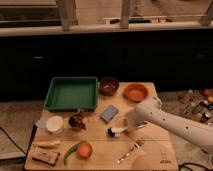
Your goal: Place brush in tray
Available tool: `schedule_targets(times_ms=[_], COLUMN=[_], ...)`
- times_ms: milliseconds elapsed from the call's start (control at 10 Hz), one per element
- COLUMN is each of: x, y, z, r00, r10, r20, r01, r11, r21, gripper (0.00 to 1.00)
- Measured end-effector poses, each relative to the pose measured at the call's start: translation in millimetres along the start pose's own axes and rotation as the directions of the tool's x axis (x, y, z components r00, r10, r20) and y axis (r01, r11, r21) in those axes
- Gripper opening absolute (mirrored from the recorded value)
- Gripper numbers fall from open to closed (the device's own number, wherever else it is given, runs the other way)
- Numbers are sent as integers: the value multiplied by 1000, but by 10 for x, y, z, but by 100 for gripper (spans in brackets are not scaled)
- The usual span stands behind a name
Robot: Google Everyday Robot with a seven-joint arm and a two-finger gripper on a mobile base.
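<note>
Brush (116,131) near middle of surface (150,146), outside the tray (71,94), which sits at the far-left corner. Hand (127,127) just beside brush's handle end; whether it grips the brush, cannot tell.

A kitchen-like test area is suggested. A wooden bench (150,145) is laid with tableware and food: a green tray (71,78), a dark red bowl (108,85), an orange bowl (136,92), a fork (131,150) and a round orange fruit (84,149). Window posts (66,14) are seen above a ledge, and bottles (200,107) are grouped at the right. The gripper (126,129) of a white robot arm is held low over the bench's middle, just beside the brush (116,131).
</note>
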Motion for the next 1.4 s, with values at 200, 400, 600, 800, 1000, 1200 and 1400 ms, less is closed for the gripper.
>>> schedule_targets(times_ms=[200,400,600,800,1000,1200,1400], x=[6,11,16,24,26,42,27], y=[13,11,8,18,14,15,5], z=[-19,-24,-26,-33,-43,-66,-67], r00=[1000,1000,1000,1000,1000,1000,1000], r10=[1,2,3,3,3,4,2], r20=[0,-1,-1,-4,-4,-4,-2], r01=[-1,-2,-3,-3,-3,-4,-2], r11=[1000,1000,1000,1000,1000,1000,1000], r21=[-3,-2,-1,-5,-3,1,0], gripper=[80,80,74,56,37,13,1])
